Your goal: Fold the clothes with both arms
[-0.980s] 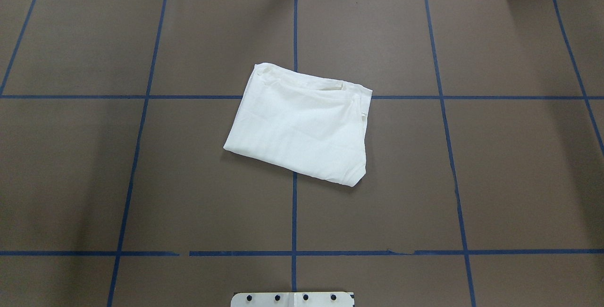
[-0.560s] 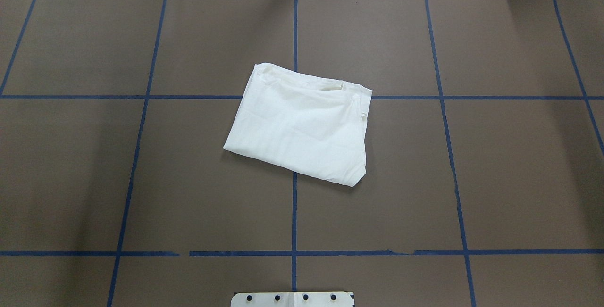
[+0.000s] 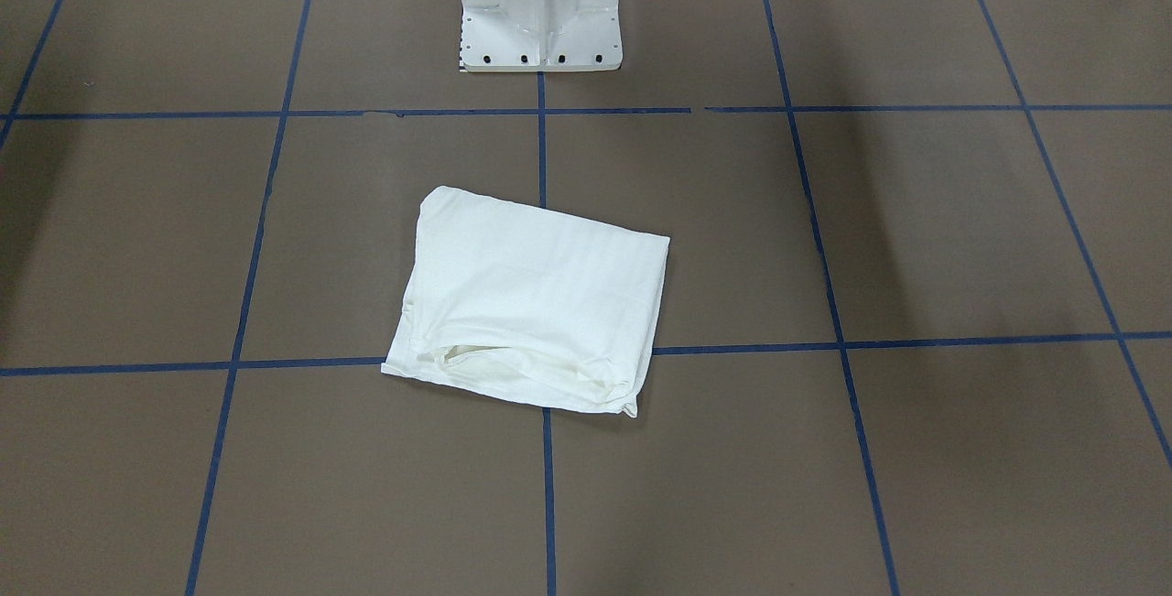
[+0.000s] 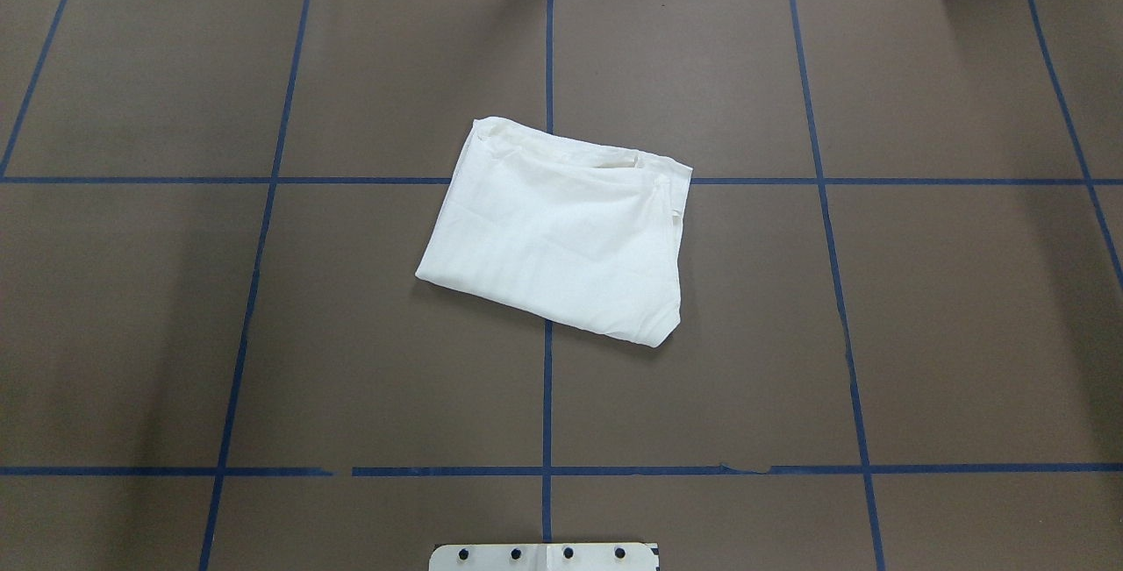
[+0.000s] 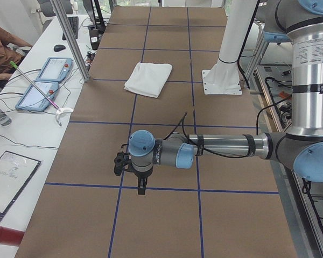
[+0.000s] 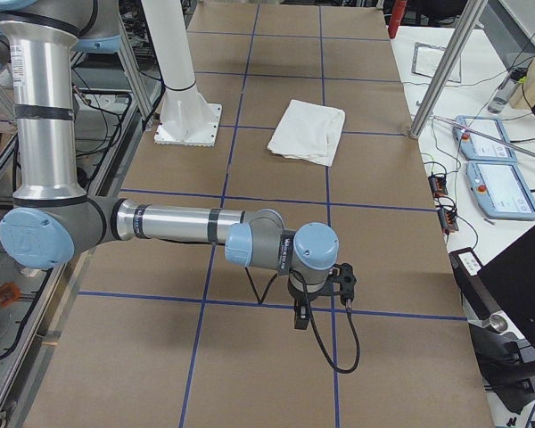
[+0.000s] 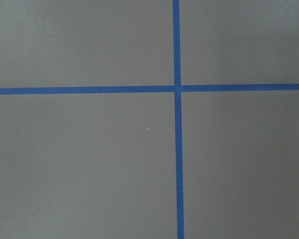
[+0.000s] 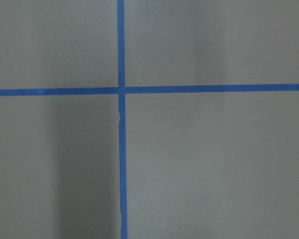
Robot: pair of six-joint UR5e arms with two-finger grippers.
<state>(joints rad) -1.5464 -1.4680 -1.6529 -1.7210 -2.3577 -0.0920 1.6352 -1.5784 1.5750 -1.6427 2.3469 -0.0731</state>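
Both the left arm (image 5: 220, 146) & right arm (image 6: 178, 223) are hanging well apart from the folded T-shirt (image 4: 557, 233) lying mid-surface (image 4: 965, 334); fingers (image 5: 142, 187): can't tell if clenched. Folding is looking done, so next is probably just a check.
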